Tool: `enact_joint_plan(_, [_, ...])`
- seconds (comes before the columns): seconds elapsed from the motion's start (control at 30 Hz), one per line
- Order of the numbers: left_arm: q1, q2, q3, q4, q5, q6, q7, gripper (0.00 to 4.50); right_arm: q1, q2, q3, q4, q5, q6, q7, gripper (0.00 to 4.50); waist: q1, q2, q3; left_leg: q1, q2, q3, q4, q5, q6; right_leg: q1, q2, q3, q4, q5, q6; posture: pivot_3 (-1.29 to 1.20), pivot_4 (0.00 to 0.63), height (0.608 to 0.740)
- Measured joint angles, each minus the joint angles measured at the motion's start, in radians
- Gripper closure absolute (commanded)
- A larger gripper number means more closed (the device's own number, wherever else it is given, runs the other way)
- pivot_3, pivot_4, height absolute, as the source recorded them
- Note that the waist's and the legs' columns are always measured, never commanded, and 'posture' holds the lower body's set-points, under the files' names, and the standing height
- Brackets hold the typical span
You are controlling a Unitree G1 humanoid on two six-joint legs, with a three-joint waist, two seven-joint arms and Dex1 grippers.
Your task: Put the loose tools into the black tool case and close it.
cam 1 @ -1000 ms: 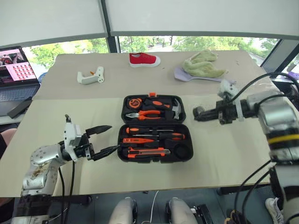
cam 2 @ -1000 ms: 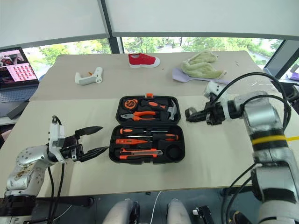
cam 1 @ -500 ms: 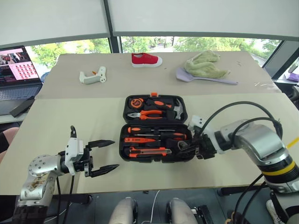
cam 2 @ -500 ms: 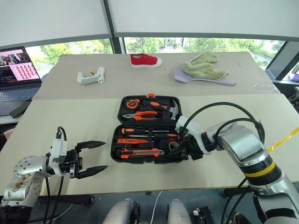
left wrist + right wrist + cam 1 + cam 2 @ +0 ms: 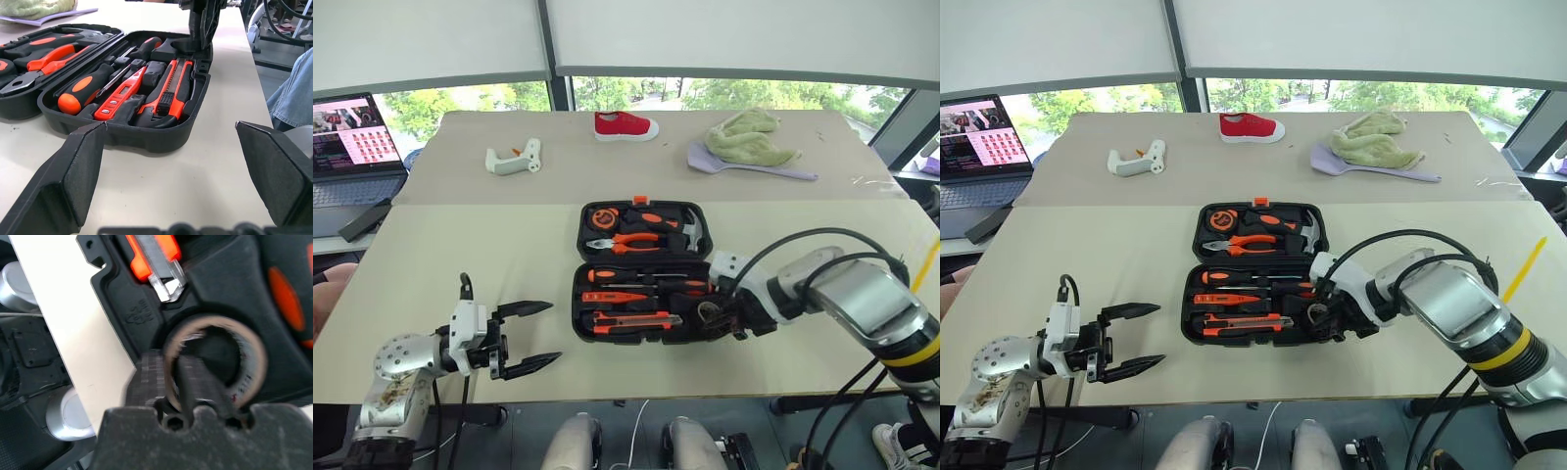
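Note:
The black tool case [image 5: 579, 323] lies open on the table, its orange latch at the far edge. In its near half rest two orange-and-black screwdrivers [image 5: 607, 275], a slim orange tester [image 5: 612, 296] and the utility knife [image 5: 631, 320]. My right gripper [image 5: 713, 318] reaches down into the case's near right corner. There the dark grey tape roll [image 5: 254, 357] sits over the round recess, right at the gripper's tip. My left gripper [image 5: 554, 333] hovers open just left of the case, pointing at it, with nothing in it.
Pliers [image 5: 626, 238] and a hammer fill the case's far half. A white gun-shaped tool [image 5: 514, 159], a red shoe [image 5: 626, 126] and a green cloth [image 5: 749, 137] lie at the back. A laptop [image 5: 352, 147] stands far left. A person's leg [image 5: 293, 93] is beside the table.
My right gripper came down and leftward from above the table beside the case into its near right corner, bringing the tape roll to the round recess. The left gripper stayed open.

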Motion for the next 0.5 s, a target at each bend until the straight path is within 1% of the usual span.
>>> enact_joint_plan(0.03, [0.0,0.0,0.0,0.0,0.0,0.0,0.002,0.0,-0.001,-0.001,-0.001,0.001,0.001,-0.004,0.003,2.16,0.0,0.0,0.0,0.0,0.0,0.0,0.0,0.0,0.0,0.0,0.0,0.0,0.0,0.0,0.0,0.0,0.15,0.74])
enact_joint_plan(0.13, [-0.002,-0.001,0.004,0.001,0.0,0.001,0.037,0.0,0.0,-0.062,0.0,-0.001,0.034,-0.032,0.086,1.18,0.002,0.0,0.0,0.0,0.0,0.0,0.0,0.0,0.0,0.0,0.001,0.0,0.0,0.0,0.0,0.0,0.15,0.74])
enact_joint_plan(0.2, [-0.011,-0.003,0.011,0.003,0.0,0.009,0.069,0.0,0.005,-0.091,-0.018,0.007,0.053,-0.06,0.134,1.18,0.001,0.0,0.0,0.0,0.0,0.0,0.0,0.0,0.0,0.0,0.002,0.0,0.0,0.0,0.0,0.0,0.15,0.74])
enact_joint_plan(0.3, [-0.048,-0.006,0.023,0.002,-0.005,0.052,0.127,0.0,0.015,-0.045,-0.118,0.073,0.093,-0.107,0.138,1.18,0.0,-0.001,0.001,0.0,0.001,0.0,0.001,0.0,0.0,0.0,0.005,0.001,0.001,0.0,0.0,0.0,0.15,0.74])
enact_joint_plan(0.4, [-0.072,-0.006,0.023,0.001,-0.009,0.11,0.171,0.0,0.057,-0.024,-0.225,0.145,0.108,-0.193,0.128,1.18,-0.001,-0.001,0.001,0.0,0.001,0.0,0.002,0.0,0.0,0.0,0.006,0.001,0.002,0.0,0.0,0.0,0.15,0.74])
enact_joint_plan(0.5, [-0.081,-0.006,0.023,-0.008,-0.023,0.135,0.185,0.0,0.11,0.009,-0.308,0.165,0.128,-0.227,0.096,1.18,0.0,-0.002,0.001,0.0,0.002,0.0,0.002,0.0,0.0,0.0,0.007,0.002,0.003,0.0,0.0,0.0,0.15,0.74])
